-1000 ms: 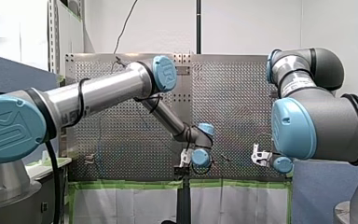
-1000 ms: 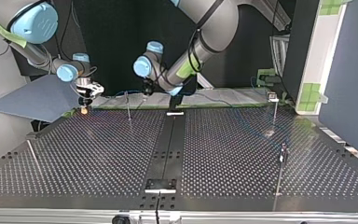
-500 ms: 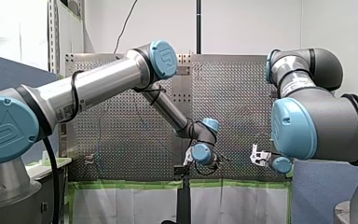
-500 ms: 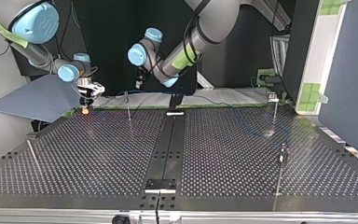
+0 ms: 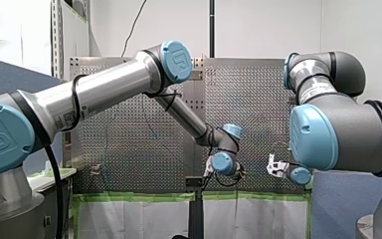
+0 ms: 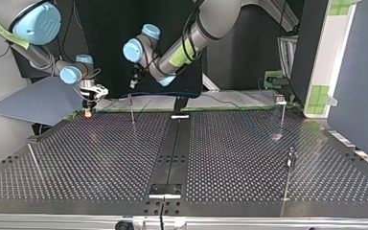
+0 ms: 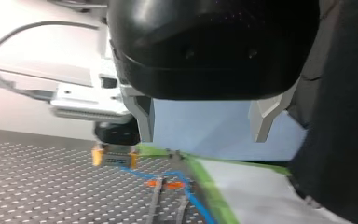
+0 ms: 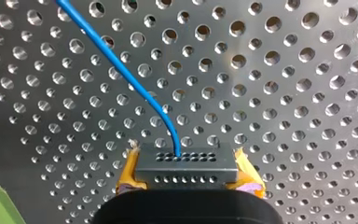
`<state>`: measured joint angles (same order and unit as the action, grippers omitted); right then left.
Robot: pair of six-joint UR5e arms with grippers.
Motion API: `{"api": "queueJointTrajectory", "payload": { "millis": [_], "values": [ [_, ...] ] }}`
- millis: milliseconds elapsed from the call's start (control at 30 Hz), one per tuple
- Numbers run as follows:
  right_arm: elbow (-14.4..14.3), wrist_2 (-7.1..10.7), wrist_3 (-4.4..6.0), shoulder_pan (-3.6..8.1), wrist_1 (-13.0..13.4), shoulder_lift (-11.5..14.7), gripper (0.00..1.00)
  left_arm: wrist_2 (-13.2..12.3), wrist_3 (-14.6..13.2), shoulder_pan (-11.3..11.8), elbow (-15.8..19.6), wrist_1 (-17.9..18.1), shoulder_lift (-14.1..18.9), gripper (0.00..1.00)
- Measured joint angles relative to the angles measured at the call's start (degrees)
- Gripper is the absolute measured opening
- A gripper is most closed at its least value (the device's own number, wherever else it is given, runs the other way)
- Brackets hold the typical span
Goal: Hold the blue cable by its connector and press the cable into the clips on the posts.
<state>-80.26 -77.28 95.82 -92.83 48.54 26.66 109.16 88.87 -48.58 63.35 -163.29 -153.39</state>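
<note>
My right gripper [image 8: 186, 173] is shut on a grey connector [image 8: 185, 161], its yellow pads [image 8: 127, 176] on both sides. The blue cable [image 8: 121, 63] leaves the connector and runs away over the perforated table. In the top view my right gripper [image 6: 87, 111] hangs low at the back left. My left gripper [image 6: 134, 84] hovers higher, a little to its right, near a thin post [image 6: 132, 108]. In the left wrist view my left gripper [image 7: 204, 122] is open with nothing between its metal fingers [image 7: 144, 119]. Ahead of it are the held connector [image 7: 115, 158] and the blue cable [image 7: 193, 198].
More thin posts stand at the top view's right [image 6: 282, 111], at its near right [image 6: 290, 162] and at its near left [image 6: 32, 160]. A black rail [image 6: 172, 143] runs down the table's middle. Green tape [image 7: 214, 196] edges the table beside a blue panel [image 6: 38, 103].
My left arm has swung its gripper toward the top view's left and slightly up, closer to my right gripper. The right gripper has kept still with the connector.
</note>
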Motion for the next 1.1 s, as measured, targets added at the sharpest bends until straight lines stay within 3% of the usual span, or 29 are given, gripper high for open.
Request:
{"api": "queueJointTrajectory", "payload": {
  "millis": [367, 1100],
  "values": [
    [0.0, 0.01, -0.03, -0.15, 0.0, -0.1, 0.0, 1.1, 1.8, -0.4, -0.9, 2.2, 0.0, 1.0],
    [0.0, 0.01, -0.16, -0.37, -0.3, -0.2, 0.0, 2.2, 2.1, -0.8, -0.9, 0.8, 0.0, 1.0]
  ]
}}
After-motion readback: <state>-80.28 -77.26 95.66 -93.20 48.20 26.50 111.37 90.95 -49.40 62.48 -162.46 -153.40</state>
